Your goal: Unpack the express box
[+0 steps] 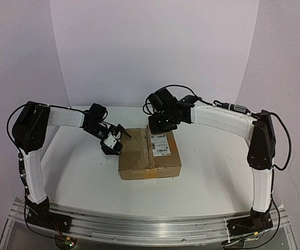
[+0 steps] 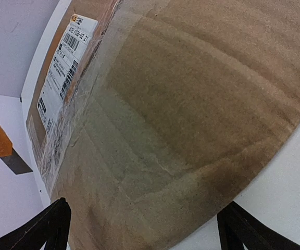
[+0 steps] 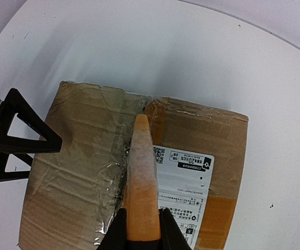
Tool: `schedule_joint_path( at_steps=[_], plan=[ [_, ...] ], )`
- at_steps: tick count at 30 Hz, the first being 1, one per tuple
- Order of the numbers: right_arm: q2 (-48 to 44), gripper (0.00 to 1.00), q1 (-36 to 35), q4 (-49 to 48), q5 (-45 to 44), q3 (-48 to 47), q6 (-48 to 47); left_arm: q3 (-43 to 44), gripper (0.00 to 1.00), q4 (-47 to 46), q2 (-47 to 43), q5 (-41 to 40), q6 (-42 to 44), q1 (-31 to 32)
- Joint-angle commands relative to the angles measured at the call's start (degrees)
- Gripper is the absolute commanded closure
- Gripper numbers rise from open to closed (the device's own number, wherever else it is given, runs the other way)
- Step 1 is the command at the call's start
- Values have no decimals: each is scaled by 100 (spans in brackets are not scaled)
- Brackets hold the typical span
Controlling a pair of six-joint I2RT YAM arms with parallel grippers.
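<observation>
Express box [image 1: 150, 155] centre frame, tape seam [image 3: 120, 156] looks uncut. Right gripper [image 3: 142, 229] pinching utility knife [image 3: 141, 177], tip at seam's far end. Left gripper [image 1: 113, 139] spread, beside box's left edge. Suggest a shallow blade, a straight pull along the seam, left bracing the box.

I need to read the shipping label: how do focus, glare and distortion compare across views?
Top external: soft, even light; shipping label on the express box too small to read. Left wrist: sharp, but the wide lens bows the box's edges and skews the label. Right wrist: label fairly sharp, clear tape glares, and the blurred utility knife in the right gripper overlaps its left edge.
</observation>
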State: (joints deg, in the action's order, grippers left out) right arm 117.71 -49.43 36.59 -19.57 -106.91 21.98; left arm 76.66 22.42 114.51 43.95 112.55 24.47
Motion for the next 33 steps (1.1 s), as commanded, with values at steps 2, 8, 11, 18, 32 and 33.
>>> schedule_joint_path(
  at_steps=[2,8,11,18,32,33],
  plan=[
    [147,100,-46,9,-141,-338,6,10,0,-183,10,-29,1373,210],
    [56,100,-47,17,-263,-121,19,-132,10,344,0,-276,1613,279],
    [-32,100,-64,19,-401,-35,-13,-125,19,576,-7,-298,1628,287],
    [23,100,-100,16,-293,62,8,-179,24,789,-6,-292,1574,304],
    [317,100,-161,-139,-372,-300,-320,-189,24,764,6,-203,1416,325],
    [355,100,-162,-158,-387,-362,-347,-190,24,770,3,-198,1407,329]
  ],
)
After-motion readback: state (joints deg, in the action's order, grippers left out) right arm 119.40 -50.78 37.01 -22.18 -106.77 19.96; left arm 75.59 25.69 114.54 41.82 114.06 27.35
